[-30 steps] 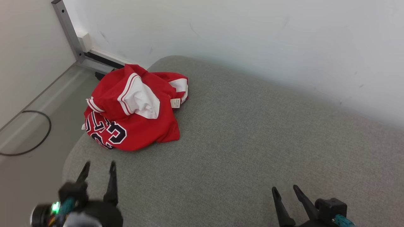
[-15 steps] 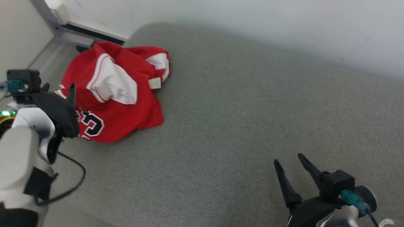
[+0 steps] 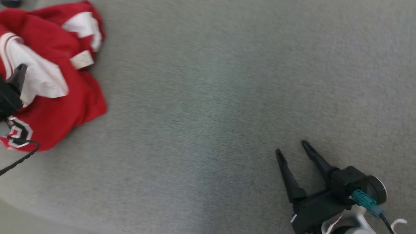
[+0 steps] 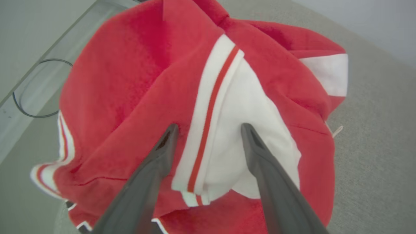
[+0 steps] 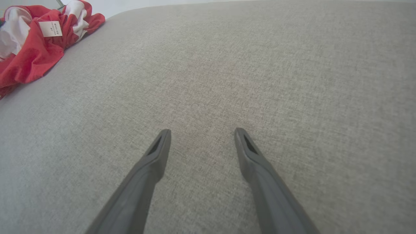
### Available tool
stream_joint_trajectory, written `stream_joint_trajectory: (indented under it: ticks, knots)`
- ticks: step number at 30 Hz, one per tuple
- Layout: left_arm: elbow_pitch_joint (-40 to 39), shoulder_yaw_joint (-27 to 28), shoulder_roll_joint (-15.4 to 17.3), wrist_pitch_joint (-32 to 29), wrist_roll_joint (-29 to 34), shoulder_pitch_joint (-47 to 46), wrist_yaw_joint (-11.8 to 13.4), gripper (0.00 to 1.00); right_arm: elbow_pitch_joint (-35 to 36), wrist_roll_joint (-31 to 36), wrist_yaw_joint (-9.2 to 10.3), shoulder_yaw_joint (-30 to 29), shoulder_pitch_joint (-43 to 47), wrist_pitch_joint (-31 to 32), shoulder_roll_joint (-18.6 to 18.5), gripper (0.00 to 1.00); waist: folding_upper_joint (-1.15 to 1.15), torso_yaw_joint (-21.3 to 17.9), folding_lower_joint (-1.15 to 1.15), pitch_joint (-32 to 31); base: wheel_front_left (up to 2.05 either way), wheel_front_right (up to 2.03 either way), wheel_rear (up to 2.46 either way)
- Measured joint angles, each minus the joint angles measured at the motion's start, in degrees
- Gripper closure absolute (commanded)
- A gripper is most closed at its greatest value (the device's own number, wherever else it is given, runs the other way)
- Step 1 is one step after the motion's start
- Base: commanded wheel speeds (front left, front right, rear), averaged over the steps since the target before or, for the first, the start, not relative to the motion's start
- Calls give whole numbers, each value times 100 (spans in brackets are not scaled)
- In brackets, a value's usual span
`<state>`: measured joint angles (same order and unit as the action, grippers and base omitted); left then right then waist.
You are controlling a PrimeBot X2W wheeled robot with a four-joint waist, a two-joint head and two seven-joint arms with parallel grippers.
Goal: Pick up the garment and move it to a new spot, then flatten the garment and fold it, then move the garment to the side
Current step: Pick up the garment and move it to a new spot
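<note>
Left wrist view: the left gripper (image 4: 208, 126) hangs over the crumpled red garment (image 4: 130, 81), its fingers spread apart to either side of a white panel edged with a red stripe. Whether the tips touch the cloth I cannot tell. The garment lies at the edge of a grey cushion (image 4: 373, 146); beyond it a cable (image 4: 19, 107) loops on the floor.

Head view: the garment (image 3: 74, 97) sits at the upper left of the cushion (image 3: 211, 97). One dark finger of the left gripper shows at the left edge over the white patch. The right gripper (image 3: 291, 147) is at the lower right, fingers apart, well apart from the garment.

Right wrist view: the right gripper (image 5: 201, 131) is spread over bare cushion (image 5: 292, 81). The garment (image 5: 32, 61) lies in the top left corner, a white label (image 5: 50, 28) showing.
</note>
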<state>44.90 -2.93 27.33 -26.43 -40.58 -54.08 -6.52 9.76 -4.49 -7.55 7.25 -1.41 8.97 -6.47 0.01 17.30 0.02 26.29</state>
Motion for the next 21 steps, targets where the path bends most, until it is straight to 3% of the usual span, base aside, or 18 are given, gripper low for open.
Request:
stream_joint_trajectory:
  ticks: [4, 5, 8, 16, 21]
  knots:
    - [132, -57, 10, -308, 10, -3, 220, 0, -31, -5, -10, 82, -103, -104, 71, 0, 0, -285, 0, 224, 0, 0, 0]
    - [160, -63, 10, -413, 8, -3, 283, 11, -48, -16, -18, 91, -119, -138, 88, 0, -1, -349, 0, 259, 0, 0, 0]
    - [154, -124, 31, -554, 20, -5, 355, 100, -129, -59, -34, 134, -202, -221, 134, 0, -1, -513, -1, 311, 0, 0, 0]
    - [-225, -346, 248, -353, 348, 31, 458, 100, -706, -283, -9, 222, -286, -474, 202, 0, -1, -665, -1, -41, 0, 0, 0]
    - [-492, -486, 475, -278, 545, 117, 346, 100, -1217, -481, -2, 250, -106, -716, 280, 0, -1, -715, -2, -555, 0, 0, 0]
